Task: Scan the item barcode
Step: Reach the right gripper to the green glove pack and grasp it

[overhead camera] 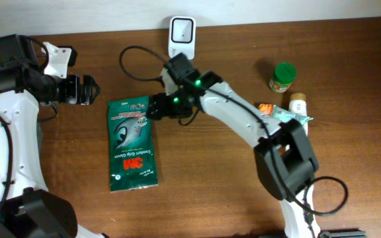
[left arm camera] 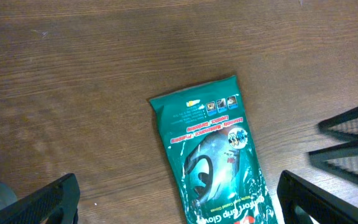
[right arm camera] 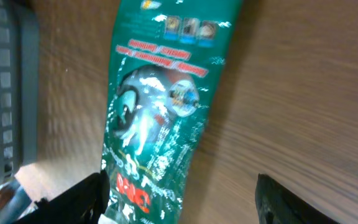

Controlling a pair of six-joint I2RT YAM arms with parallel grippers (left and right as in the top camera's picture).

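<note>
Green glove pack point(overhead camera: 132, 142) is lying flat on the bench point(overhead camera: 197, 185), printed face up, long way pointing away from the scanner point(overhead camera: 182, 34), which sits just past its top end. No barcode shows on the face I can see, so my guess is it's on the underside.

Looks like the step in hand is the pickup. The right fingers point(right arm camera: 291, 199) are spread wide and holding nothing. From above they hover at the pack's top right corner, the end nearest the scanner. On the wrist cam the pack runs up the middle of the view but sits off to one side of the gap. Its lower part passes right by one finger, while the other finger is over bare wood, well apart from the pack.

If it were me, I'd centre the gap over that edge first. Then come down low and pinch a good bite of the film, not just the corner, since a floppy bag like this will probably fold or slip out. After that it needs flipping so the back faces the scanner.

The left fingers point(left arm camera: 48, 202) are fully released too. They hang off the pack's upper left, not touching it.
</note>
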